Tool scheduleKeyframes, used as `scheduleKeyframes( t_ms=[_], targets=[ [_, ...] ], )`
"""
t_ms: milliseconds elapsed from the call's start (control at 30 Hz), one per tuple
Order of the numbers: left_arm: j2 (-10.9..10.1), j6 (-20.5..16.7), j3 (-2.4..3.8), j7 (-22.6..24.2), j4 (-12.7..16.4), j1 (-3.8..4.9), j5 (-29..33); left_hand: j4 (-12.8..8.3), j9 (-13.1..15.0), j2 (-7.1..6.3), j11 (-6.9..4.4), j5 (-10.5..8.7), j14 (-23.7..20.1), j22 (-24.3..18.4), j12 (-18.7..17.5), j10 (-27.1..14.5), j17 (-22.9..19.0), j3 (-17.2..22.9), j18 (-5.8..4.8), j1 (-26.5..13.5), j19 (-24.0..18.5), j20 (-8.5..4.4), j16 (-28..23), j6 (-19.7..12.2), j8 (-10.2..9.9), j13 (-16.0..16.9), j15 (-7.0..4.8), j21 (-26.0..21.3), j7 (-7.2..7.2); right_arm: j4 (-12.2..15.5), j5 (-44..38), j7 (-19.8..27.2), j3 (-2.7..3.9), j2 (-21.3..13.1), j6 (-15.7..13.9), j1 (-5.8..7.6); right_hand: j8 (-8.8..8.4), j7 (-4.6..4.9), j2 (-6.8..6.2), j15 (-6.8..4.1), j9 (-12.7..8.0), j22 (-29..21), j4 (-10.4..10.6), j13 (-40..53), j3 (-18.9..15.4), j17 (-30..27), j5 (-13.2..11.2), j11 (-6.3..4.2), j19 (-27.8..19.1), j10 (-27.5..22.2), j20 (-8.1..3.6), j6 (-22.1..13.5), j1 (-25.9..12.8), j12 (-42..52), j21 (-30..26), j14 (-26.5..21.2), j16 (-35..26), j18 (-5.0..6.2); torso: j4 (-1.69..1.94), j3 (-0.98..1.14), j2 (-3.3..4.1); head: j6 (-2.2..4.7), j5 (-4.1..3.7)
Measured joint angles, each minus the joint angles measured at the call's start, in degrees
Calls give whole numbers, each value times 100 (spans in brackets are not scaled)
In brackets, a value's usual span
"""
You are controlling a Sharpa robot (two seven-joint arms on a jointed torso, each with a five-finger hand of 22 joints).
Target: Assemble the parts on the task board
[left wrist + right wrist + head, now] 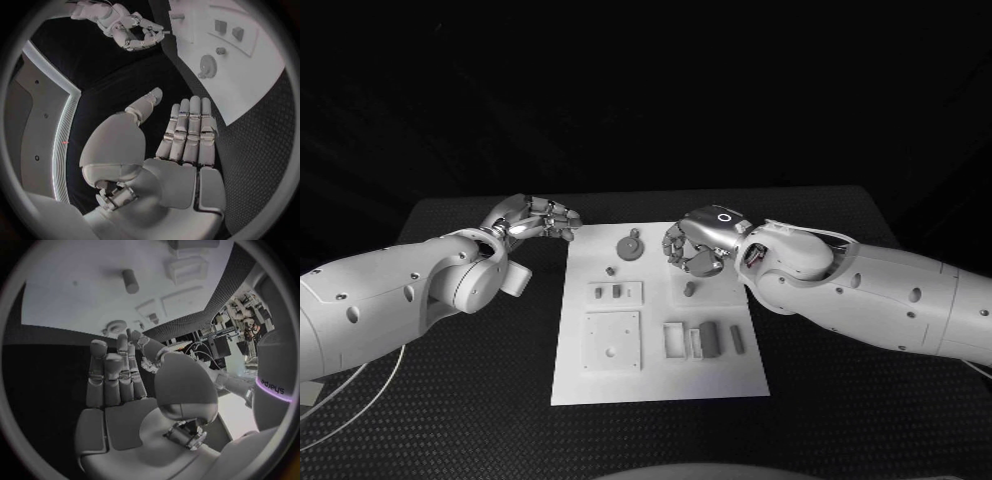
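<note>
The white task board (661, 385) lies in the middle of the table. On its far part sit a round gear-like part (630, 246), a small peg (610, 269) and another peg (688, 289). My left hand (531, 220) hovers beside the board's far left corner, palm empty, fingers stretched out (187, 130). My right hand (701, 243) hangs over the board's far right part, just right of the gear, holding a small part. The gear (207, 65) and the board (250, 95) lie ahead of the left hand's fingertips. From the right wrist I see a peg (130, 281).
Nearer on the board are two small blocks in a frame (607, 292), a square plate (613, 340) and upright blocks in slots (708, 338). Black table (473, 400) surrounds the board on all sides.
</note>
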Motion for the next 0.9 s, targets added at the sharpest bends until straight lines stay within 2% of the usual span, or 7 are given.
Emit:
scheduleKeyframes(
  t_ms=[200, 333, 400, 500, 567, 700, 900],
  targets=[
    [-16, -14, -3, -5, 5, 78, 0, -16, 0, 0, 0, 0, 0, -25, 0, 0, 16, -16, 0, 0, 0, 0, -31, 0, 0, -1, 0, 0, 0, 161, -38, -20, -59, 300, 110, 2, -10, 0, 0, -15, 0, 0, 0, -7, 0, -3, 0, 0, -2, -1, 0, 0, 0, 0, 0, -15, 0, 0, 7, -7, -30, -8, 149],
    [-23, -36, -1, -12, 6, 150, 1, -16, -7, 0, 0, -22, 0, -63, 0, 0, 41, -16, 1, 0, -43, 43, -109, 0, 0, -8, 0, 0, 0, 193, -77, -34, -171, 472, 191, 4, 7, 0, 0, -15, 0, 0, 0, -12, 0, -5, 0, 0, -11, -1, -8, 0, 0, -22, 0, -15, -22, 1, 9, -14, -51, -24, 248],
    [-19, -52, 0, -17, 6, 177, 1, 0, -7, 0, 0, -22, -45, -100, 0, 0, 61, -31, 1, 0, -84, 84, -159, -20, 0, -17, 45, 0, -20, 201, -94, -40, -225, 543, 234, 3, 7, 0, 0, -15, 0, 0, 0, -12, 0, -5, 0, 0, -11, -1, -8, 0, 0, -22, 0, -15, -22, 0, 9, -18, -57, -14, 289],
    [7, -72, -1, -27, -9, 213, 1, 1, -14, 0, 0, -22, -73, -136, 0, 0, 79, -33, 1, 0, -124, 82, -198, -41, 0, -17, 73, 0, 0, 184, -114, -44, -371, 650, 295, 3, 7, 0, 0, -15, -1, 0, 0, -17, 0, -5, 0, 13, -11, 11, -8, 0, 0, -22, 0, -15, -22, 0, 10, -18, -59, -4, 365],
    [24, -87, -2, -32, -26, 231, 1, 1, -13, 0, 0, -22, -76, -149, 0, 0, 91, -33, 2, 0, -144, 102, -227, -41, 0, -23, 76, 0, 0, 158, -125, -45, -434, 732, 331, -7, 7, 1, 0, -14, -2, 0, 0, -18, 0, -5, 0, 17, -11, 15, -8, -1, 0, -22, 0, -15, -22, 1, 10, -18, -59, -3, 413],
    [71, -113, -3, -42, -72, 238, 1, 1, -20, 0, 0, -22, -104, -168, 0, 0, 106, -33, 2, 0, -177, 111, -242, -41, 0, -24, 103, 0, 0, 140, -157, -45, -501, 844, 399, -34, 7, 1, 0, -14, -6, 0, 0, -17, -1, -5, 0, 22, -11, 20, -7, 0, 0, -22, 0, -15, -22, 0, 8, -21, -55, -45, 521],
    [125, -132, -4, -52, -103, 247, 1, 18, -20, 0, 0, -22, -123, -186, 0, 0, 122, -49, 1, 0, -205, 123, -281, -41, 21, -30, 123, 0, 0, 104, -200, -45, -598, 924, 498, -84, 7, 1, 0, -13, -7, 0, -1, -23, -1, -5, 0, 22, -11, 19, -6, -1, 0, -44, 0, -14, -22, 0, 18, -26, -50, -103, 596]
  ],
)
